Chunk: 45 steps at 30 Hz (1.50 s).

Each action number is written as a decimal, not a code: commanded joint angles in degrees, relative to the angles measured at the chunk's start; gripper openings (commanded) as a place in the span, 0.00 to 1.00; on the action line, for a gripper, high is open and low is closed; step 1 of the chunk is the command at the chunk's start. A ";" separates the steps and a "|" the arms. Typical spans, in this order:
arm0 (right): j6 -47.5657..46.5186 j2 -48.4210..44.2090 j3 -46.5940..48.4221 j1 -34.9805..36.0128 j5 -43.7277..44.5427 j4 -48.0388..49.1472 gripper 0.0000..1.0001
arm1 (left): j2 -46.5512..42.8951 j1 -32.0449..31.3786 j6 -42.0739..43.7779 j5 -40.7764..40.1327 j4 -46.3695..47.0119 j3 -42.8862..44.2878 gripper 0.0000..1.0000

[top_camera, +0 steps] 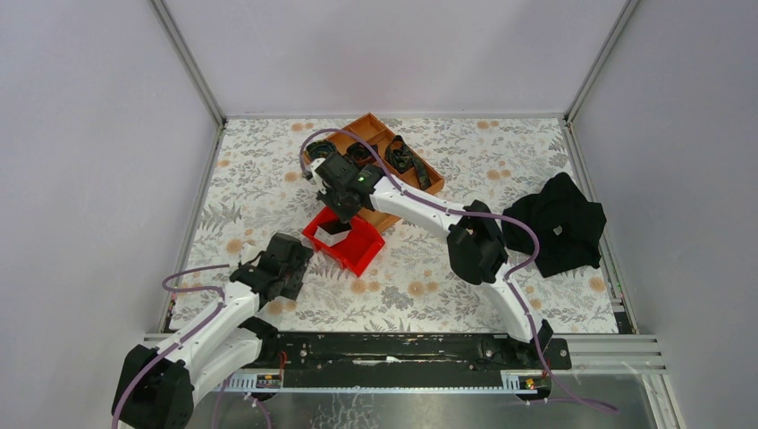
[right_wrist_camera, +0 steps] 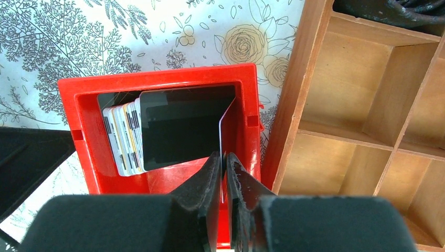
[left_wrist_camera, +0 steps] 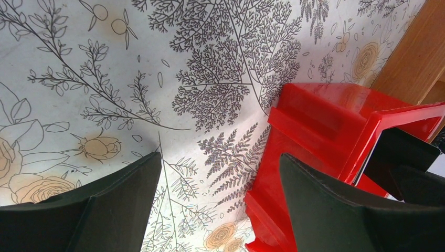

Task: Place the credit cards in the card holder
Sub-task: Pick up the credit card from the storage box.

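Pinching a single card (right_wrist_camera: 226,123) edge-on with the right gripper (right_wrist_camera: 224,157), jaws clenched on its upper edge, directly above the red bin (right_wrist_camera: 78,121). Showing the other credit cards (right_wrist_camera: 123,139) stacked inside that bin, a dark one on top and pale striped ones fanned out at the left. Holding the left gripper (left_wrist_camera: 219,160) released and wide, low over the floral worktop (left_wrist_camera: 78,52) just beside the bin's outer wall, grasping nothing. Wooden compartment tray (right_wrist_camera: 306,63) just beside the bin.
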 commanded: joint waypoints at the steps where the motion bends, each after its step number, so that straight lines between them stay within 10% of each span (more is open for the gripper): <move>1: -0.32 -1.47 -0.70 -0.30 -0.23 1.84 0.12 | -0.62 0.28 -0.30 -0.51 2.01 -0.26 0.90; 23: 1.99 -9.95 -3.89 -0.42 -3.34 3.93 0.00 | -7.76 1.40 11.22 -4.59 -4.90 7.87 0.96; 33: 1.38 -31.35 -27.29 -0.33 0.46 19.65 0.00 | -11.62 1.34 11.01 -0.05 -11.62 19.54 0.98; 45: -7.74 -56.08 -53.58 7.11 11.44 35.74 0.00 | -5.28 0.99 3.66 24.65 -4.04 25.27 0.81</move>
